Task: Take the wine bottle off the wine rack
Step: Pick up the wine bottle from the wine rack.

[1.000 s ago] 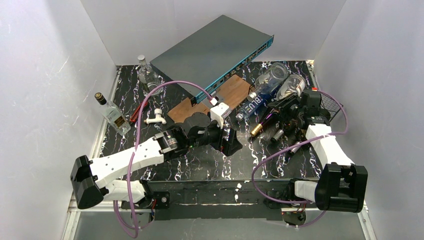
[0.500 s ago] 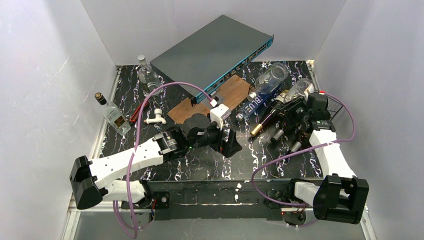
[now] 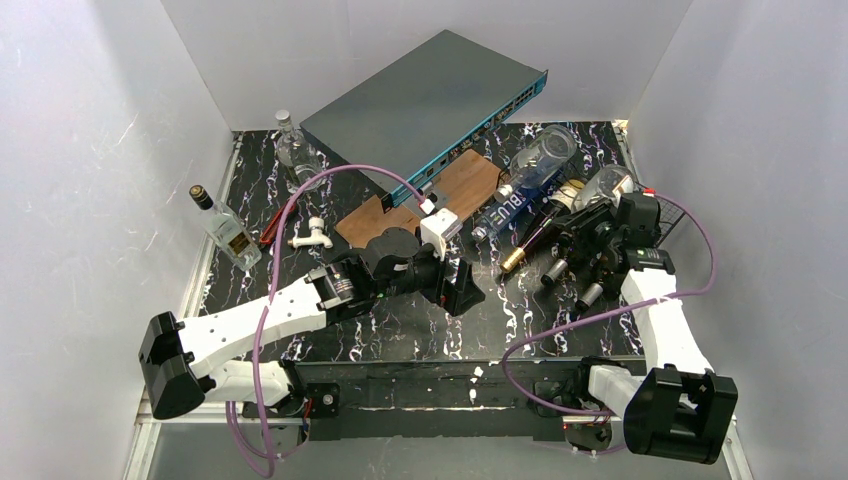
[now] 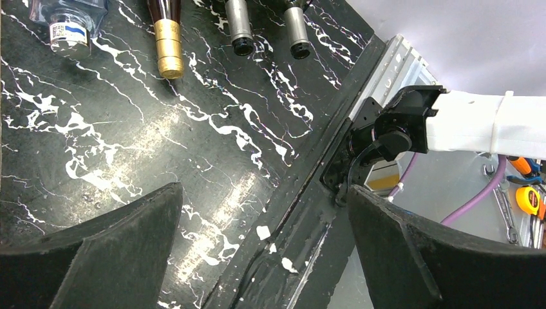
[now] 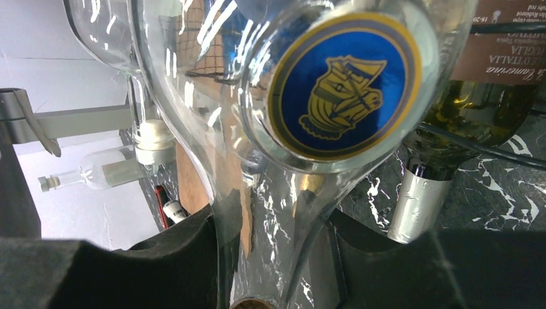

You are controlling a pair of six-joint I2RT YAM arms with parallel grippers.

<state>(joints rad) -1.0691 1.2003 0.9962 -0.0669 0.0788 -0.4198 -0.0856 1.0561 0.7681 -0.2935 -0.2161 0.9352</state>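
Note:
A clear wine bottle [image 3: 606,186] with a blue and gold ship emblem [image 5: 344,80] points its neck toward the near side. My right gripper [image 3: 583,237] [image 5: 270,257] is shut on that neck, which fills the gap between the two black pads. Behind it at the right wall stands the black wire wine rack [image 3: 668,215]. A dark wine bottle with silver foil [image 5: 418,199] lies beside the held one. At the table's middle, my left gripper [image 3: 457,285] [image 4: 264,193] is open and holds nothing.
A blue-tinted bottle [image 3: 525,185] and a dark bottle with a gold cap [image 3: 522,250] [image 4: 169,45] lie left of the right gripper. The grey network switch [image 3: 425,100] leans on a wooden board [image 3: 465,180]. Two clear bottles [image 3: 296,150] [image 3: 225,228] stand at the left.
The right arm has drawn back toward the near right with the clear bottle in its grip; the bottle's base has shifted right. The left arm has stayed put.

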